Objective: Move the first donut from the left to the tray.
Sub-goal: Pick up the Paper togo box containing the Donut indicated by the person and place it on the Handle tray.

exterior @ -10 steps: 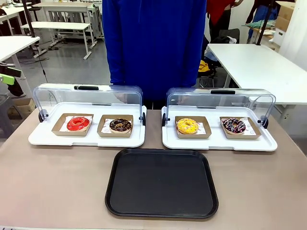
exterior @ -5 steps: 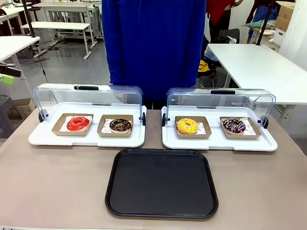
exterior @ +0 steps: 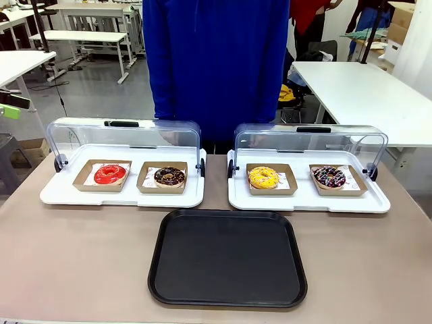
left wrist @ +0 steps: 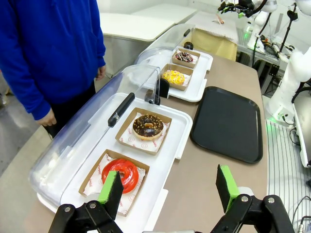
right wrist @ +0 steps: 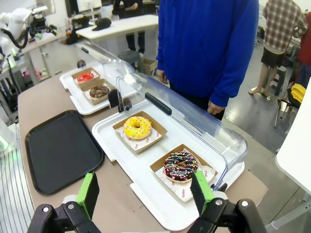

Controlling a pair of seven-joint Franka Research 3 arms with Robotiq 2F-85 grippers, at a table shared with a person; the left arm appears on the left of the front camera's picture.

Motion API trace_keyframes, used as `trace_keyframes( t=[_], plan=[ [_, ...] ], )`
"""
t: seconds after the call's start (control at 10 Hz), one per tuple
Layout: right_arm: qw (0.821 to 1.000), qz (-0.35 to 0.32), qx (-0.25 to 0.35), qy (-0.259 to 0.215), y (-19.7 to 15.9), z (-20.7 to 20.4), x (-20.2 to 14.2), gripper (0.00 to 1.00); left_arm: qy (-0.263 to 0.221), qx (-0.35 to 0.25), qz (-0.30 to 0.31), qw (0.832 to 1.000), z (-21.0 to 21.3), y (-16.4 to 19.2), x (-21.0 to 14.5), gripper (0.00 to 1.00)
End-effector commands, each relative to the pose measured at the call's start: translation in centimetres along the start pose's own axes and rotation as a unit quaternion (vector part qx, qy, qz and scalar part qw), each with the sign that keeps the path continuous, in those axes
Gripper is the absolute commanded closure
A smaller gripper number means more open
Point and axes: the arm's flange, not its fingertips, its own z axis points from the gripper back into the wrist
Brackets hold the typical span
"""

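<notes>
No shift anywhere; chocolate donut (exterior: 169,177) beside red donut (exterior: 111,174)

On my table (exterior: 81,256) I see the left white tray (exterior: 67,197), the right white tray (exterior: 304,202), and nearer me the black tray (exterior: 227,260).

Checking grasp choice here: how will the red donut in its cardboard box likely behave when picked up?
The red donut looks glossy-glazed, so it is probably soft, sticky and easily marred if pinched. Its shallow cardboard box seems thin and light; gripped by one wall it may flex or tilt, letting the donut slide.
</notes>
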Motion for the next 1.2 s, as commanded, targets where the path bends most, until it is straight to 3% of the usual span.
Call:
trace_keyframes(
  t=[0.0, 1.1],
  plan=[
    [1.000, 0.014, -0.001, -0.013, -0.39, -0.11, 0.20, 0.00, -0.004, -0.004, -0.007, 1.000, 0.08, 0.01, 0.05, 0.00],
    [1.000, 0.014, -0.001, -0.013, -0.39, -0.11, 0.20, 0.00, -0.004, -0.004, -0.007, 1.000, 0.08, 0.01, 0.05, 0.00]
  ],
)
